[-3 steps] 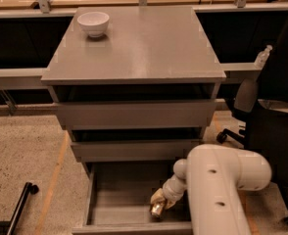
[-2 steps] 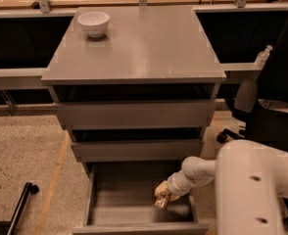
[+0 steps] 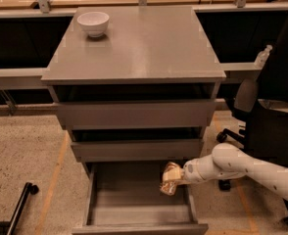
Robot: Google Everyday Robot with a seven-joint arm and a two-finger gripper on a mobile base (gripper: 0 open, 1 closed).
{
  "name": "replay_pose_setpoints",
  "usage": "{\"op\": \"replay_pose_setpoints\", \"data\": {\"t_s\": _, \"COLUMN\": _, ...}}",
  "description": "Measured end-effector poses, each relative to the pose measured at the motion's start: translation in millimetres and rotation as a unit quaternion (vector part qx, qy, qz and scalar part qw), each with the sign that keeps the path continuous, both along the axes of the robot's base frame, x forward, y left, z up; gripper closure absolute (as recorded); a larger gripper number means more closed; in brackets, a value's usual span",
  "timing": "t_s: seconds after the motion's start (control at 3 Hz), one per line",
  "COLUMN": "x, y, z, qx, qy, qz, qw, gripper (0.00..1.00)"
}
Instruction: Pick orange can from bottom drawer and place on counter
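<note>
Orange-brown and mottled, the can is gripped in the claw, whose fingers are closed around it. It is held tilted over the right side of the open bottom drawer, close to the right wall. The claw sits at the end of a white arm reaching in from the right. Above the two upper drawer fronts, the grey table carries a white bowl near its far left corner. A black chair stands to the right.
</note>
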State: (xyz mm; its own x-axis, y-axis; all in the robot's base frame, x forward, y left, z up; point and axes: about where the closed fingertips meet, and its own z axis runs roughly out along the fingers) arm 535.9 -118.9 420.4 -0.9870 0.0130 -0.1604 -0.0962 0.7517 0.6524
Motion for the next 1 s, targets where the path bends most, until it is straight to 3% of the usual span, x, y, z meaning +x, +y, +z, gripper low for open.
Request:
{"op": "replay_pose_setpoints", "data": {"t_s": 0.33, "x": 4, "y": -28, "z": 84, "qx": 0.013, "qy": -0.047, "qz": 0.047, "qw": 0.9977, "gripper": 1.00}}
{"op": "replay_pose_setpoints", "data": {"t_s": 0.67, "x": 16, "y": -47, "z": 196, "qx": -0.038, "qy": -0.096, "qz": 0.095, "qw": 0.9901, "gripper": 1.00}}
{"op": "replay_pose_setpoints", "data": {"t_s": 1.0, "x": 41, "y": -55, "z": 299, "qx": -0.095, "qy": -0.147, "qz": 0.094, "qw": 0.9800, "gripper": 1.00}}
